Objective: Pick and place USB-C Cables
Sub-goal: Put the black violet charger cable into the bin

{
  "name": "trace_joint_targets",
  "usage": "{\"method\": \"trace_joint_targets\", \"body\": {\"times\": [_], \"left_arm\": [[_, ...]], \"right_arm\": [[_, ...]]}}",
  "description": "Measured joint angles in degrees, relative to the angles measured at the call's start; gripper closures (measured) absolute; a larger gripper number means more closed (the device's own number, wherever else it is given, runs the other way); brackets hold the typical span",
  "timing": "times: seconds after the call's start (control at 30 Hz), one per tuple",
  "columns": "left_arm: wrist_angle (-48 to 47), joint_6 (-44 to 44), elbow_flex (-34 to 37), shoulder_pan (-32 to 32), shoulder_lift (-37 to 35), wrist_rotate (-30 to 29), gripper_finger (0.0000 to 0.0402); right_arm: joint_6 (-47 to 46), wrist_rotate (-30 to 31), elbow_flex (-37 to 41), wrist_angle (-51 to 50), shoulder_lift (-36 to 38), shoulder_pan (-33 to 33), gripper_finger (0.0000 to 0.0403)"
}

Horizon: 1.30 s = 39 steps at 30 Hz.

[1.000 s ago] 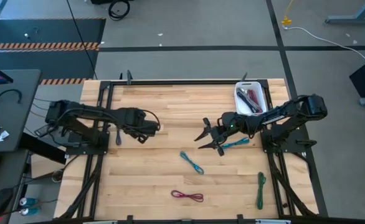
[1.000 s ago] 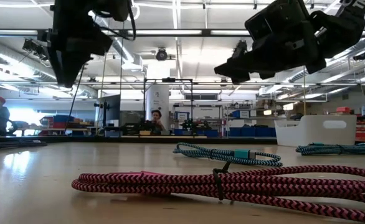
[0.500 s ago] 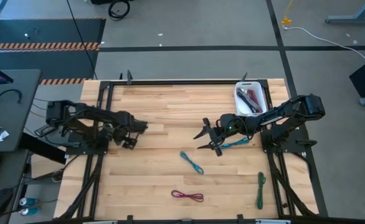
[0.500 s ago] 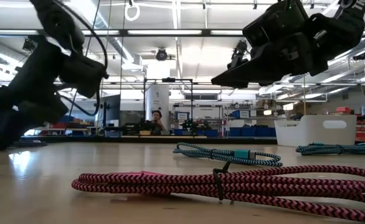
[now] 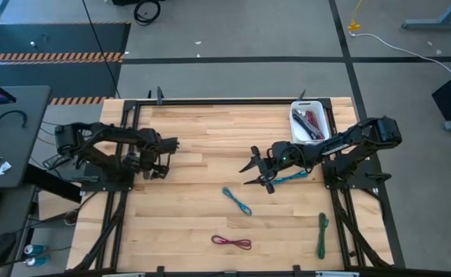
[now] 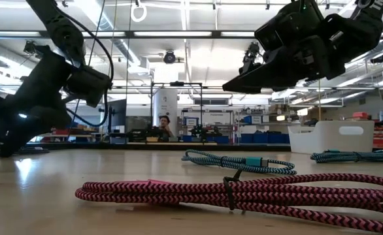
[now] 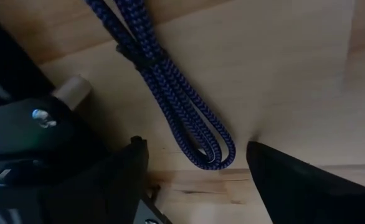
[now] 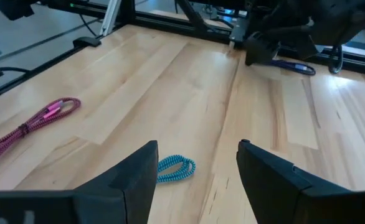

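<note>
Left gripper (image 5: 155,158): at the left of the overhead frame, low over the bench (image 5: 210,154). Its wrist view shows the jaws spread wide on either side of the purple cable (image 7: 170,87), gripping nothing, apparently positioned to close on it.
Purple cable: lies flat on the wood at the bench's left edge. Overhead the arm hides most of it; the left wrist view shows its braid and looped end.
Light blue cable (image 5: 238,201): centre of the overhead frame, slightly below the middle, untouched.
Magenta-red cable (image 5: 232,242): lower centre overhead; fills the foreground of the low view.
Right gripper (image 5: 259,171): right of centre, raised off the bench as the low view shows, jaws wide apart and empty.
Teal cable (image 5: 290,178): just beside the right gripper.
White bin (image 5: 297,128): upper right, holding cables already, probably including the maroon one.
Green cable (image 5: 322,235): lower right, awaiting pickup.
</note>
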State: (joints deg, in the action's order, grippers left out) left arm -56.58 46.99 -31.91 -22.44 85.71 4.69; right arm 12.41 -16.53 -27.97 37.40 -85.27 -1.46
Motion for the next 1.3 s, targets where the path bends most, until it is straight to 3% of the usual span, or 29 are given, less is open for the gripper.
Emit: {"method": "trace_joint_targets", "body": {"times": [0.23, 0.47, 0.63, 0.73, 0.83, 0.93, 1.17, 1.3], "left_arm": [[1.18, -6.12, 0.60, -6.39, 0.31, 2.60, 0.0178], [2.41, -9.64, 0.41, -7.03, 0.26, 2.52, 0.0296], [0.40, -10.16, -1.17, -2.91, -0.09, -0.94, 0.0384], [-2.71, -8.15, -3.68, 2.15, -1.61, -9.55, 0.0384], [-0.01, -5.92, -6.84, 8.82, -4.23, -12.68, 0.0384], [9.13, -4.99, -7.90, 15.54, -5.85, -16.39, 0.0385], [54.96, -16.56, -6.27, 27.56, -4.28, -23.21, 0.0382], [72.72, -22.83, -6.17, 29.76, -1.64, -26.43, 0.0383]], "right_arm": [[0.43, -0.02, 0.00, -0.29, 0.00, -0.06, 0.0181], [0.87, -0.02, 0.00, -1.38, 0.04, -0.04, 0.0181], [0.87, 0.83, 0.00, -2.52, 0.07, -0.04, 0.0181], [0.47, 0.98, 1.25, -1.09, 0.09, -0.15, 0.0188], [-2.22, 2.58, 4.46, 4.48, 0.09, -0.78, 0.0198], [-4.82, 5.41, 8.54, 11.83, 0.09, -1.98, 0.0206], [-11.29, 6.00, 11.97, 21.09, 0.07, -5.55, 0.0201], [-12.00, 5.97, 10.71, 21.15, 0.07, -4.89, 0.0172]]}}
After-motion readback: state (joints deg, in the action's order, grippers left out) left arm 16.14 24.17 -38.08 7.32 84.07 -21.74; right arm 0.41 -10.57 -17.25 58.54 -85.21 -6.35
